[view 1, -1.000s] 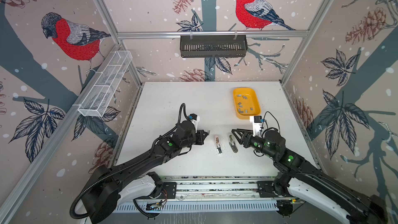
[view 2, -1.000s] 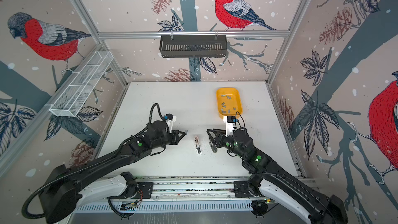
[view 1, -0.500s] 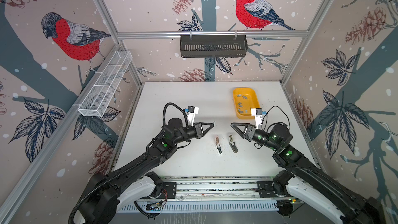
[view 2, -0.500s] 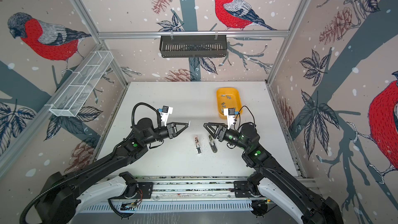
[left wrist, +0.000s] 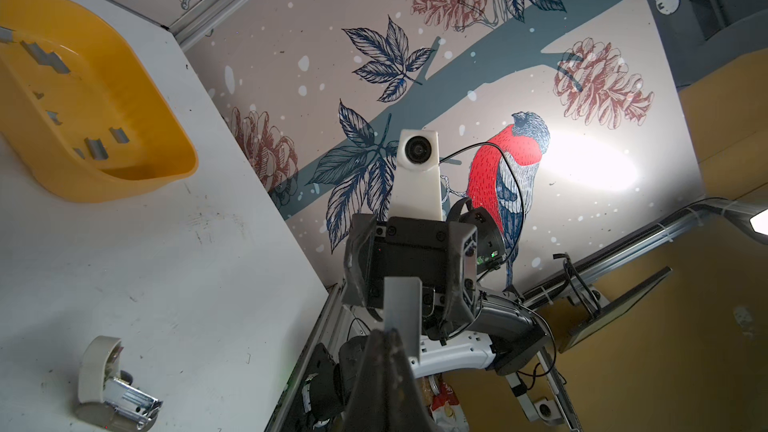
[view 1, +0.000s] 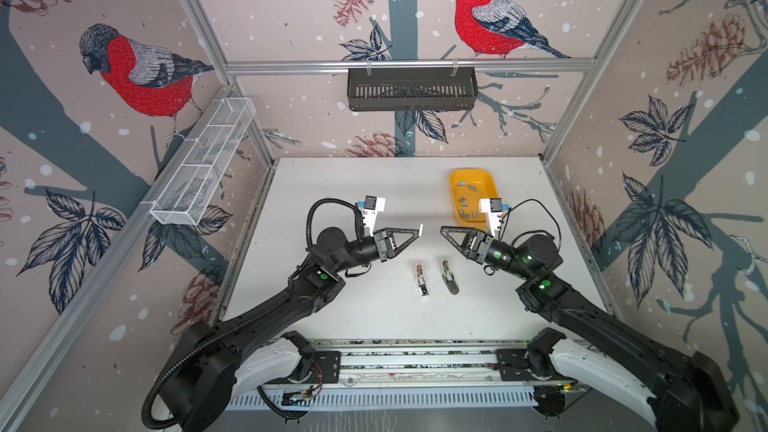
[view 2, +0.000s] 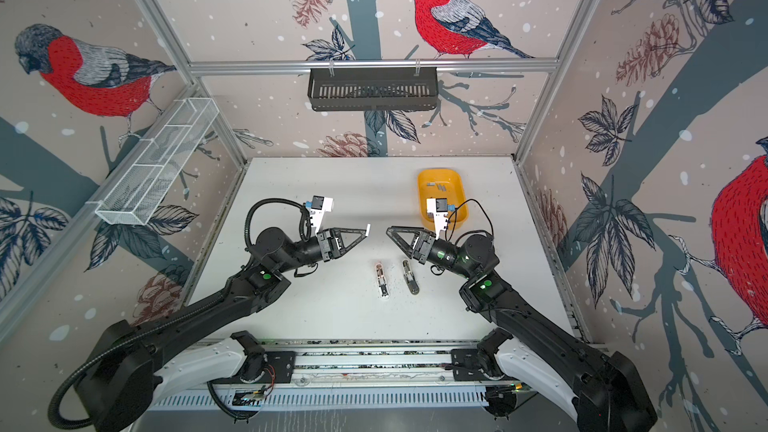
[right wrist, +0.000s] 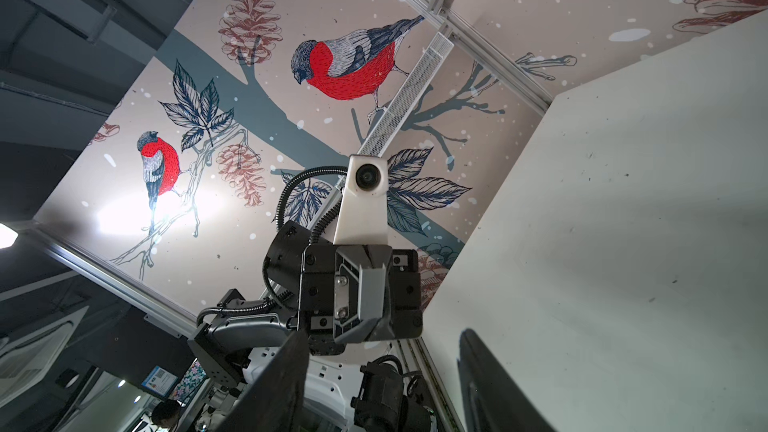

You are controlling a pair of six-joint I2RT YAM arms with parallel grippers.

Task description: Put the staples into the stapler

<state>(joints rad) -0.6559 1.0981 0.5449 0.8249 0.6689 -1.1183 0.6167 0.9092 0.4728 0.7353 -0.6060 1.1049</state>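
Staples (left wrist: 401, 305) — seemingly — in left gripper (left wrist: 384, 332)

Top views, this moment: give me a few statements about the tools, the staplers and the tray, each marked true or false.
1. The left tool grips a staple strip. True.
2. The right tool is shut on a stapler. False: it is open and holds nothing.
3. Two staplers lie side by side on the table, touched by neither tool. True.
4. The yellow tray is empty. False: several loose strips lie in it.
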